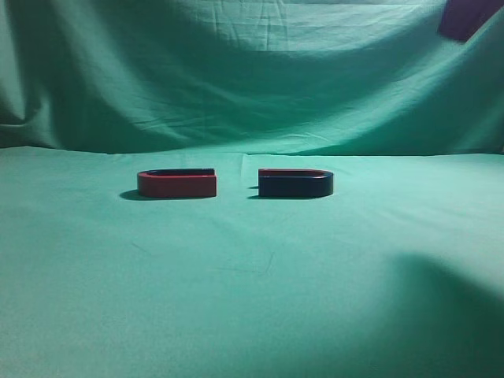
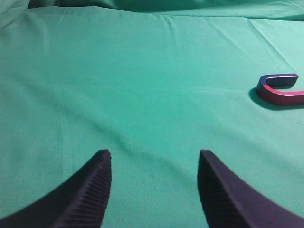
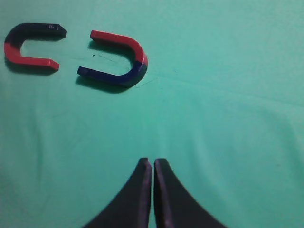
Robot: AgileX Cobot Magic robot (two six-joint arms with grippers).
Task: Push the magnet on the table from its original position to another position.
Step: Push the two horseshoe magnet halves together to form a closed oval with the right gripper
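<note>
The magnet [image 1: 295, 183] is a dark navy horseshoe with a reddish top rim. It lies flat on the green-cloth table [image 1: 252, 299], right of centre, its open end facing left. In the right wrist view it [image 3: 118, 59] shows one red arm and one blue arm, far ahead and left of my right gripper [image 3: 152, 164]. That gripper is shut and empty above bare cloth. My left gripper [image 2: 154, 159] is open and empty over bare cloth, and the magnet does not show in its view. Only my right gripper shows in the exterior view.
A red horseshoe magnet [image 1: 177, 184] of the same size lies just left of the navy one, their open ends facing each other. It also shows in the right wrist view [image 3: 28, 47] and the left wrist view [image 2: 280, 90]. Draped green backdrop [image 1: 252, 71] behind; my right gripper [image 1: 466, 17] at top right.
</note>
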